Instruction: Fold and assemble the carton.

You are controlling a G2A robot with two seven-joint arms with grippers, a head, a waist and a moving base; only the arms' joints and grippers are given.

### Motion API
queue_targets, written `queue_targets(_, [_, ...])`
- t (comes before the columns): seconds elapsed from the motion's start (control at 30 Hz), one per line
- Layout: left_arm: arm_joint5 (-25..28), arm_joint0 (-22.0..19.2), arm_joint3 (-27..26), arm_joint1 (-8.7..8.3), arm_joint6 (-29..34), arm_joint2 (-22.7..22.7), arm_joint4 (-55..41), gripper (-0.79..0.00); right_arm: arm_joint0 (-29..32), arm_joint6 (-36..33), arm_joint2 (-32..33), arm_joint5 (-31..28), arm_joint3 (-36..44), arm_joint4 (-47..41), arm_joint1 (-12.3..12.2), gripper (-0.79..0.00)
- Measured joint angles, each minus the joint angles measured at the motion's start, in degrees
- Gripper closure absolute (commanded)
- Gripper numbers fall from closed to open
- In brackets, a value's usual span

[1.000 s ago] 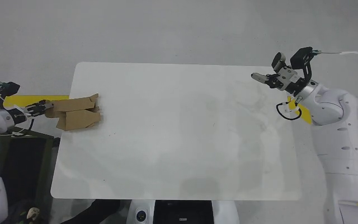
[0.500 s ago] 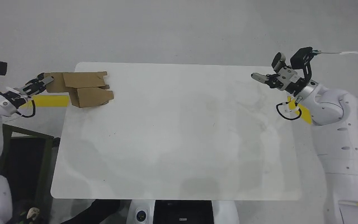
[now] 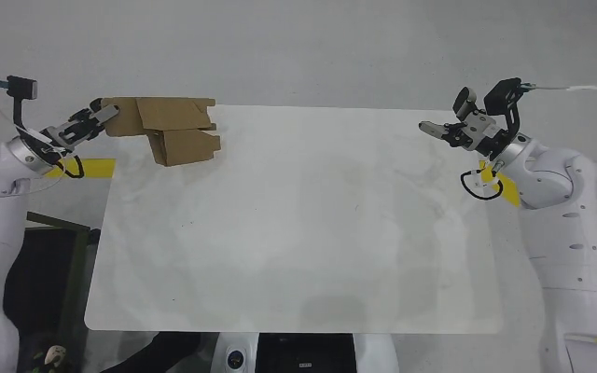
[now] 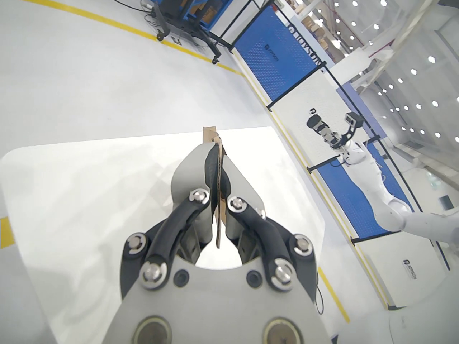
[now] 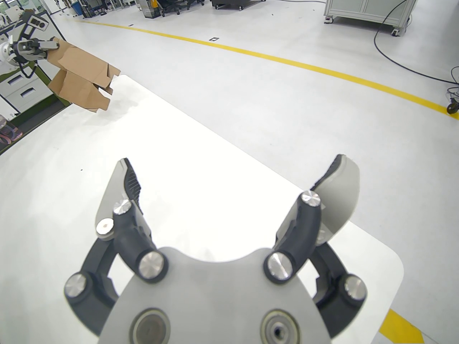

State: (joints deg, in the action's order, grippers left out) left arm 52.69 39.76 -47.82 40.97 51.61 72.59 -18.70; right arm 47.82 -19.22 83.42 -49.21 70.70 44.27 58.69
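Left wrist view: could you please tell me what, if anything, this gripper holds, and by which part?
The left gripper holds the flattened brown cardboard carton, fingers pinching one end's edge.

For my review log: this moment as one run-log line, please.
left hand: shut on carton, held over table far-left corner | right hand: open, empty, over far-right corner | carton: not assembled

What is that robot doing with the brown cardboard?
The robot's left gripper is pinching one edge of a flattened cardboard carton and holding it in the air over a far corner of the white table. Its right gripper is open and empty, across the table from the carton. The carton is not yet folded into a box.
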Motion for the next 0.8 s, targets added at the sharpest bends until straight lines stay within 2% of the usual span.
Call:
queue_targets(0.33, [1.7, -0.7, -7.3, -0.73, -1.7, -8.1, -2.5, 0.0, 0.0, 0.0, 0.0, 0.0, 0.0, 0.0, 0.0, -0.785])
queue_targets(0.8, [4.0, -8.5, -12.2, -0.22, -4.0, -21.9, -1.7, 0.0, 0.0, 0.0, 0.0, 0.0, 0.0, 0.0, 0.0, -0.785])
